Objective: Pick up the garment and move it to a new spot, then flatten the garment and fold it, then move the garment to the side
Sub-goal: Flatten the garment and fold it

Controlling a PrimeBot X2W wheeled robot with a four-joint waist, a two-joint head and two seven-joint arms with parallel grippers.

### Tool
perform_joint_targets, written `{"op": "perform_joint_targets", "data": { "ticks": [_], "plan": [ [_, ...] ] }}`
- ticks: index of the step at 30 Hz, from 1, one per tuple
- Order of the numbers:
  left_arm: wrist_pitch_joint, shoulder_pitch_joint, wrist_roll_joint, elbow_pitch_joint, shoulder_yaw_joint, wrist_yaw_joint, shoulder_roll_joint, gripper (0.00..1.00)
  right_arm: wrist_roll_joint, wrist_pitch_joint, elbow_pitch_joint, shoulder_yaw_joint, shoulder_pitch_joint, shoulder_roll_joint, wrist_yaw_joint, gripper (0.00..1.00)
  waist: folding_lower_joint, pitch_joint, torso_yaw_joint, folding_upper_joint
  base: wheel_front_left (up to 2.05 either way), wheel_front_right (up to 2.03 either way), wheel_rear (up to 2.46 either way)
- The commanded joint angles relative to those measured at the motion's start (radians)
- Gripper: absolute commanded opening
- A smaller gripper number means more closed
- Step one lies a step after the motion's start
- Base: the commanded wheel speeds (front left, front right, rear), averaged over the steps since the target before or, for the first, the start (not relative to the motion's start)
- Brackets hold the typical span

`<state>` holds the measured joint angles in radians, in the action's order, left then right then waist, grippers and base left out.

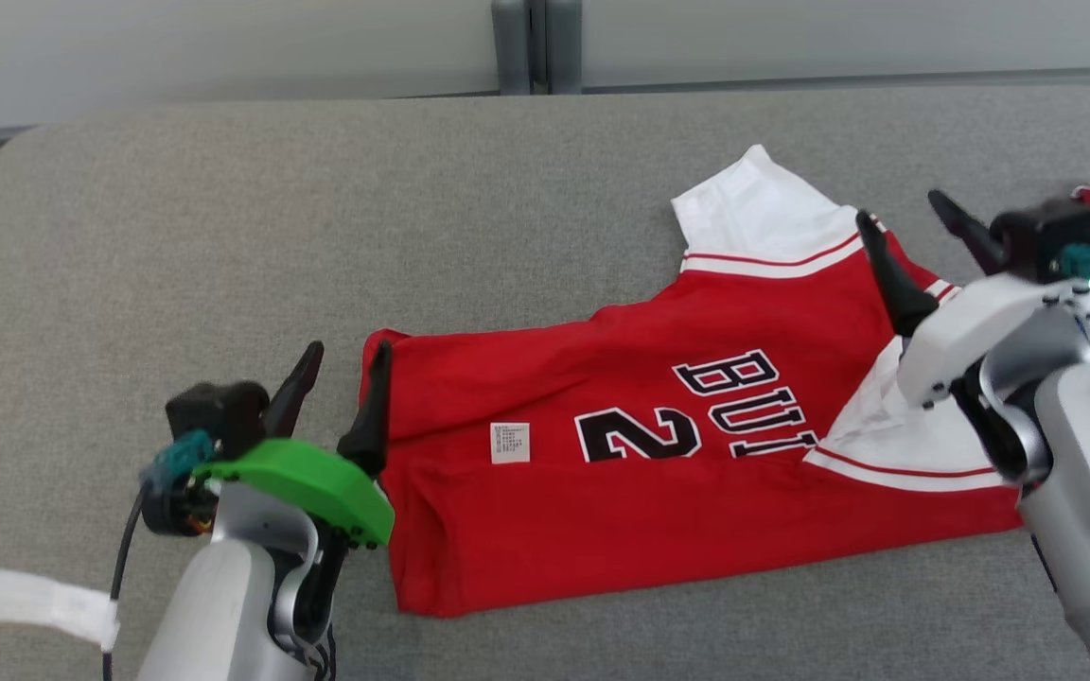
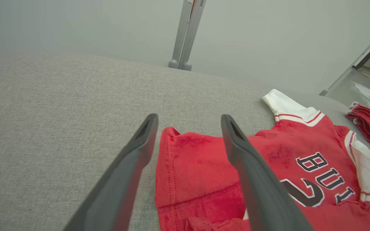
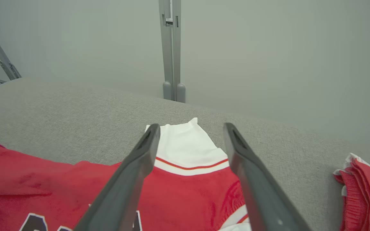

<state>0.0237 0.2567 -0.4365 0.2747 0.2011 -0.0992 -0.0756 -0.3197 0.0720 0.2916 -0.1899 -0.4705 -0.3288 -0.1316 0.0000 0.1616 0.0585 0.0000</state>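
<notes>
The shirt (image 1: 659, 445) is found part-folded on the desk (image 1: 223, 236), hem corner (image 2: 172, 134) between the open left fingers (image 1: 373, 407), white sleeve (image 3: 185, 144) between the open right fingers (image 1: 890, 274). Folding is judged in hand; both edges must be gripped next.

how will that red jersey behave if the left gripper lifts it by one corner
Probably floppy: the red jersey lies creased and folded over itself, so it would likely sag from a single pinch by the open left gripper. It looks thin and light. Pushed, it may bunch rather than slide, since the grey table covering is coarsely woven.
</notes>
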Motion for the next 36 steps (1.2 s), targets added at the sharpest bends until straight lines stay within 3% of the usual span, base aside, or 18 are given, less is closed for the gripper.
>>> {"op": "perform_joint_targets", "data": {
  "ticks": [1,7,14,15,16,18,22,23,34,35,36],
  "plan": [
    [-0.049,0.047,-0.004,0.021,0.013,0.000,-0.003,1.00,0.004,0.041,0.029,-0.021,-0.062,-0.015,0.002,1.00,0.0000,0.099,0.038,0.0000,0.00,0.00,0.00],
    [-0.183,0.155,-0.032,0.057,0.060,-0.003,0.008,1.00,-0.013,0.180,0.171,-0.116,-0.272,-0.042,0.002,1.00,0.0000,0.182,0.090,0.0000,0.00,0.00,0.00],
    [-0.219,0.189,-0.029,0.036,0.115,-0.006,0.014,1.00,-0.029,0.240,0.305,-0.190,-0.408,-0.071,0.002,1.00,0.0000,0.237,0.150,0.0000,0.00,0.00,0.00],
    [-0.221,0.195,-0.031,0.034,0.120,-0.006,0.015,0.96,-0.029,0.243,0.318,-0.197,-0.422,-0.073,0.002,1.00,0.0000,0.244,0.157,0.0000,0.00,0.00,0.00],
    [-0.225,0.203,-0.034,0.033,0.128,-0.007,0.015,0.74,-0.033,0.247,0.336,-0.202,-0.438,-0.070,0.002,1.00,0.0000,0.254,0.163,0.0000,0.00,0.00,0.00],
    [-0.230,0.220,-0.036,0.031,0.145,-0.008,0.017,0.48,-0.025,0.256,0.366,-0.205,-0.473,-0.076,0.002,1.00,0.0000,0.275,0.175,0.0000,0.00,0.00,0.00],
    [-0.242,0.260,-0.043,0.029,0.182,-0.012,0.021,0.31,0.004,0.272,0.430,-0.191,-0.541,-0.089,0.002,1.00,0.0000,0.320,0.198,0.0000,0.00,0.00,0.00],
    [-0.243,0.270,-0.045,0.029,0.190,-0.013,0.021,0.00,0.010,0.277,0.445,-0.186,-0.555,-0.092,0.002,1.00,0.0000,0.329,0.202,0.0000,0.00,0.00,0.00],
    [-0.218,0.339,-0.089,0.036,0.250,0.001,0.024,0.00,0.057,0.323,0.562,-0.166,-0.612,-0.103,0.001,1.00,0.0000,0.385,0.226,0.0000,0.00,0.00,0.00],
    [-0.217,0.343,-0.093,0.037,0.252,0.002,0.025,0.00,0.059,0.323,0.569,-0.166,-0.615,-0.102,0.001,0.88,0.0000,0.388,0.227,0.0000,0.00,0.00,0.00],
    [-0.216,0.344,-0.097,0.039,0.255,0.004,0.025,0.00,0.060,0.322,0.574,-0.169,-0.614,-0.100,0.001,0.36,0.0000,0.390,0.227,0.0000,0.00,0.00,0.00]
  ]
}}
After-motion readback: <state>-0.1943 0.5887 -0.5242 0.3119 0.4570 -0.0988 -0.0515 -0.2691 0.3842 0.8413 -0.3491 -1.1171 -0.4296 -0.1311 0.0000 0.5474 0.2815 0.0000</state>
